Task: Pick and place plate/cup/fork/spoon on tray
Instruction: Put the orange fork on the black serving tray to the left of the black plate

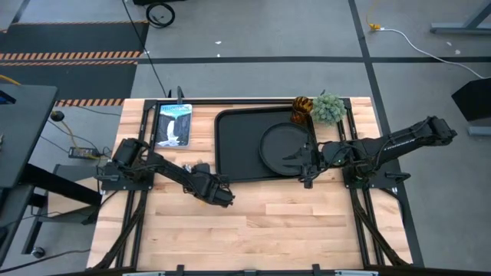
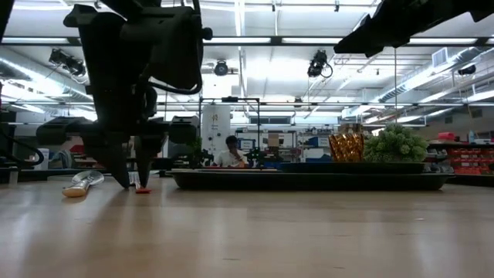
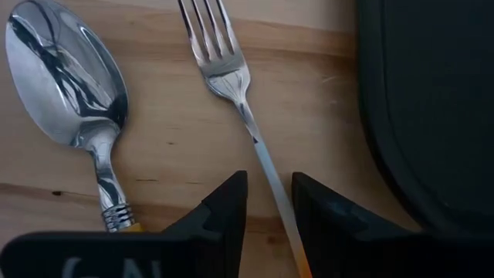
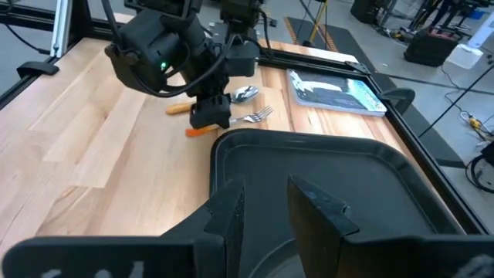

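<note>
The fork (image 3: 224, 62) and the spoon (image 3: 69, 77) lie side by side on the wood, just left of the tray (image 1: 230, 146). My left gripper (image 3: 270, 189) points down with its tips at the table. It is narrowly open, one finger on each side of the fork's thin neck; I see no touch. The fork's red-orange handle (image 2: 143, 189) lies by the tips. The round black plate (image 1: 280, 142) lies in the tray's right half. My right gripper (image 1: 295, 159) is narrowly open and empty over the plate's near edge. The amber cup (image 1: 301, 107) stands at the tray's far right corner.
A fuzzy green plant ball (image 1: 328, 107) sits beside the cup at the far right. A blue-and-white picture card (image 1: 173, 124) lies at the far left. The spoon's yellow-orange handle (image 4: 179, 108) points toward the table's near side. The near half of the table is bare wood.
</note>
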Controlling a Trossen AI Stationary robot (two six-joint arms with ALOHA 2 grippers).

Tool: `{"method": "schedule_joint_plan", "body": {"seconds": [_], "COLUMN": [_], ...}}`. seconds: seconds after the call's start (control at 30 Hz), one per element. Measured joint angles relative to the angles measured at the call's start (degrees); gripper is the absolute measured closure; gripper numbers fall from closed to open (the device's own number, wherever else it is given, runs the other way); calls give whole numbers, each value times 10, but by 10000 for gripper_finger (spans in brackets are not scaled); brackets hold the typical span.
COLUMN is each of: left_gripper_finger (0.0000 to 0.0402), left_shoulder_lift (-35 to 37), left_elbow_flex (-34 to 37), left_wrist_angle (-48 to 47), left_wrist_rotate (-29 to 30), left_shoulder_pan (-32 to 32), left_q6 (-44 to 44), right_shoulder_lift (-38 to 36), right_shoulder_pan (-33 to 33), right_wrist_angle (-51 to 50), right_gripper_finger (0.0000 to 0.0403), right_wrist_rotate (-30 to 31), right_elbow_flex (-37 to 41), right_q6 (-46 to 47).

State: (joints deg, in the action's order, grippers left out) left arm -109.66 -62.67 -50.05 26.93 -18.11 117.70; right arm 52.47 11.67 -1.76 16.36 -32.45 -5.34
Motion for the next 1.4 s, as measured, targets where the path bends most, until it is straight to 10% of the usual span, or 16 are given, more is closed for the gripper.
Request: {"method": "schedule_joint_plan", "body": {"seconds": [0.93, 1.4], "left_gripper_finger": [385, 383], "left_shoulder_lift": [-4, -3], "left_elbow_flex": [-18, -125], "left_wrist_angle": [-71, -146], "left_wrist_rotate": [-28, 128], "left_shoulder_pan": [8, 73], "left_q6": [-18, -73], "right_shoulder_lift": [0, 0], "right_shoulder_pan": [0, 0], "right_wrist_angle": [0, 0], "right_gripper_finger": [298, 298], "right_wrist_rotate": [0, 0], "right_elbow_flex": [0, 0], "right_q6": [-8, -7]}}
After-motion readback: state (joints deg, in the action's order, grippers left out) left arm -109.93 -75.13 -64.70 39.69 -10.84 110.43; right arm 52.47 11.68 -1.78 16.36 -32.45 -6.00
